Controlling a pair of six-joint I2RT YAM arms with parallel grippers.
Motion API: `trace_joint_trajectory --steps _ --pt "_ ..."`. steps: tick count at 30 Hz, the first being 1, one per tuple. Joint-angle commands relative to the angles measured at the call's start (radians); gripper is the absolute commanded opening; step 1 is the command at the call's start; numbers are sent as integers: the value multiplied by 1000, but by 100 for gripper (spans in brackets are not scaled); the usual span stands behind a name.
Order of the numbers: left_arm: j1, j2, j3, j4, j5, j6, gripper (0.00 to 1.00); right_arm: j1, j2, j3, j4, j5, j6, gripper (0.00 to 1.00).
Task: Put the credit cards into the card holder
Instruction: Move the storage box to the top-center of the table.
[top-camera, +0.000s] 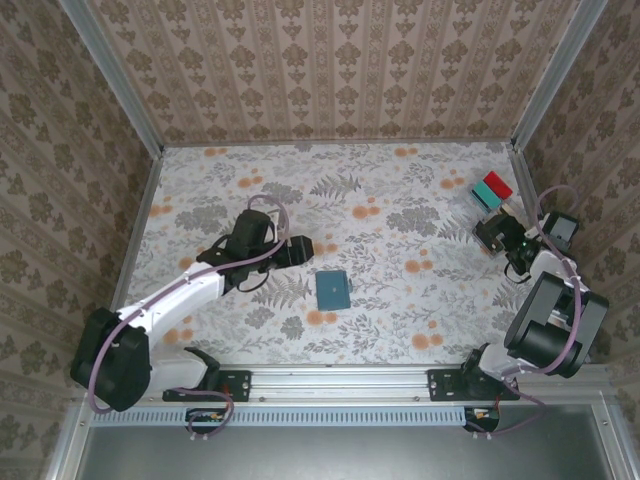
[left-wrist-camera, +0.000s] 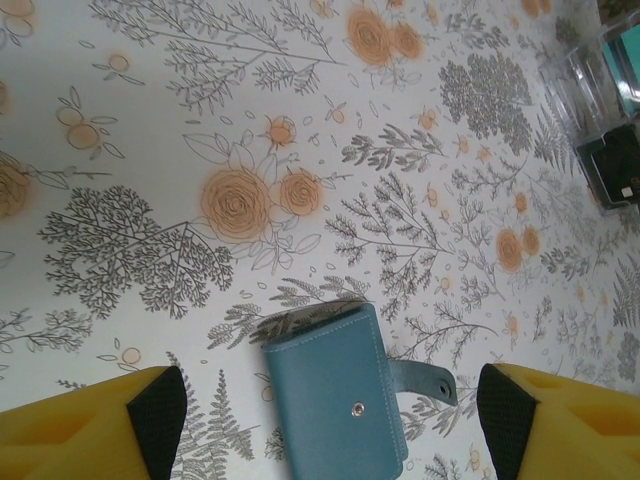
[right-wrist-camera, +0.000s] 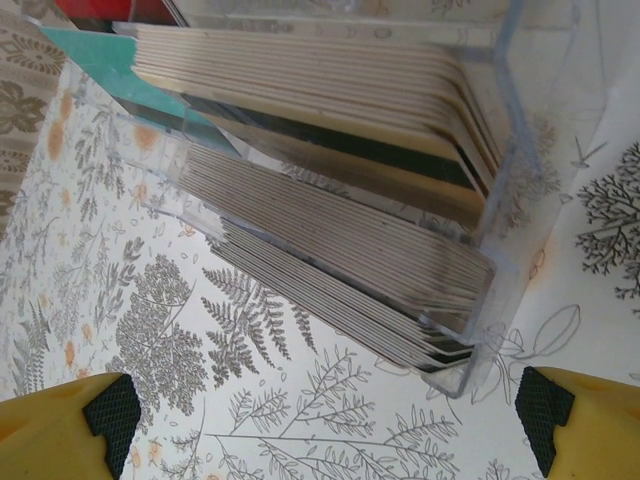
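**Yellow fingers (left-wrist-camera: 70, 430) are spread wide on both arms**

The left gripper (left-wrist-camera: 330, 405) is seen with its two fingers far apart, and nothing is held by it. Black pads (left-wrist-camera: 160, 405) are seen on the inner sides of the fingers. In the left wrist view, the card holder (left-wrist-camera: 325, 435) is seen between the pads, laid flat and shut on the table (left-wrist-camera: 120, 120). It is not touched by either pad. It is dark teal-blue. A small silver snap (left-wrist-camera: 357, 408) is seen on its front, and a little strap (left-wrist-camera: 425, 378) is stuck out on one side. From the top, the card holder is found near the middle of the table, close to the tip of the left gripper. The table is covered with a cloth of grey leaves and orange flowers.

The right gripper (right-wrist-camera: 328, 412) is opened wide too, and nothing is gripped by it. Just ahead of its fingers, the credit cards (right-wrist-camera: 330, 250) are stood on edge in two tight rows inside a clear tray (right-wrist-camera: 505, 150). Most card edges are whitish or beige, and a dark one is seen in the back row. A teal piece (right-wrist-camera: 85, 50) and a red piece (right-wrist-camera: 110, 8) are seen behind the cards. From the top, the tray is seen at the far right of the table, well apart from the card holder.
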Motion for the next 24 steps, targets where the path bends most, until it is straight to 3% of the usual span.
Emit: trace_joint_trajectory --steps 1,11,24 --pt "20 -23 -21 23 14 22 79 -3 20 -21 68 -34 -17 100" --pt "47 -38 -38 32 25 20 80 -3 33 -25 71 54 -11 100" --pt "65 -39 -41 34 30 21 80 22 124 -11 195 -86 -19 99"
